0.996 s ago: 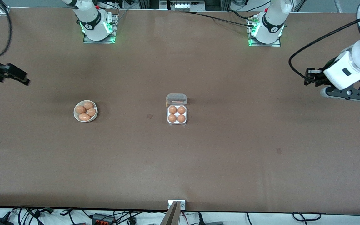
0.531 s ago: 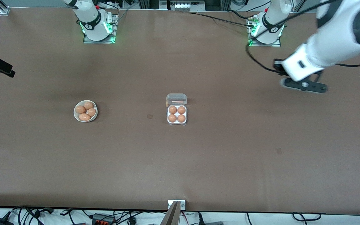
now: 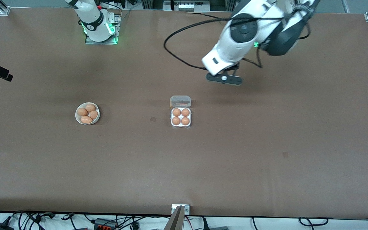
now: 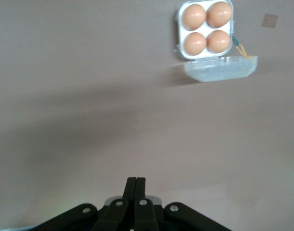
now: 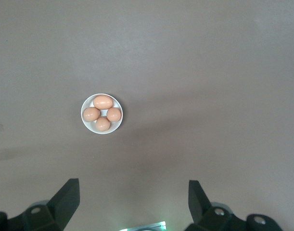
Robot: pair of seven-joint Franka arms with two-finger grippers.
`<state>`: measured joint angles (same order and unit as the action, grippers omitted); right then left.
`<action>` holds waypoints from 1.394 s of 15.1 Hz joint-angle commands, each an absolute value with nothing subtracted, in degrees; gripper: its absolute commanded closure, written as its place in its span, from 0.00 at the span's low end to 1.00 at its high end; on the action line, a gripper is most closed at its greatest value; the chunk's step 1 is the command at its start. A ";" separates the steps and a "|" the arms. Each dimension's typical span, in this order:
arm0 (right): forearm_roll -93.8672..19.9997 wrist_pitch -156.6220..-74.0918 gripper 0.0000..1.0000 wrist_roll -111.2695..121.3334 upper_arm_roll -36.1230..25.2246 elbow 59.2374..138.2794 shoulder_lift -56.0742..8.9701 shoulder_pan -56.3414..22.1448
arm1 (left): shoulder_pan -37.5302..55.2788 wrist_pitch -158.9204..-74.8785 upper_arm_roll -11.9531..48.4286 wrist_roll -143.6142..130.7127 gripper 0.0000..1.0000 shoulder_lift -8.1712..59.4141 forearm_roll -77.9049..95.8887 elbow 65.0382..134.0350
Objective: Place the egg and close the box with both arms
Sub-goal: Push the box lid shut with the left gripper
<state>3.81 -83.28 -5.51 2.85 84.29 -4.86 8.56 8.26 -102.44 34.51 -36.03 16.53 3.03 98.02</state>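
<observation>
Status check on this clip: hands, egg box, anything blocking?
Left hand shut, empty, over bare table near the box. Right hand open, high up, well to the side of the bowl. Box holds four eggs, lid open. Nothing blocking.

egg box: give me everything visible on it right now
The egg box is a small square clear-plastic carton with a whitish four-cell tray, every cell holding an orange-brown egg. Its hinged transparent lid is open, lying back on the table on the side farther from the front camera. It sits flat near the table's middle, toward the left arm's end from the egg bowl. No gripper touches it.
</observation>
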 commanded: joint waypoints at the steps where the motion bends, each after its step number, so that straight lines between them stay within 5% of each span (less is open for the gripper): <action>1: 2.29 -81.83 0.00 -5.37 4.22 83.23 -4.83 9.84 | 12.55 -109.57 34.80 -43.91 0.99 22.48 -0.26 97.21; 10: -1.49 -83.50 0.00 -2.74 4.66 83.23 -4.31 8.61 | 22.24 -130.58 33.84 -60.82 0.99 38.93 -22.03 96.59; 21: -0.79 -84.55 0.00 -2.46 4.75 84.37 -4.13 3.78 | 18.55 -132.65 31.20 -61.00 0.99 38.42 -34.10 91.58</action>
<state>-0.78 -84.04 -2.21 4.70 83.40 -4.72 4.69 18.29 -135.47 30.65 -60.49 39.20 -33.12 91.59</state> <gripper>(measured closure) 0.000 0.987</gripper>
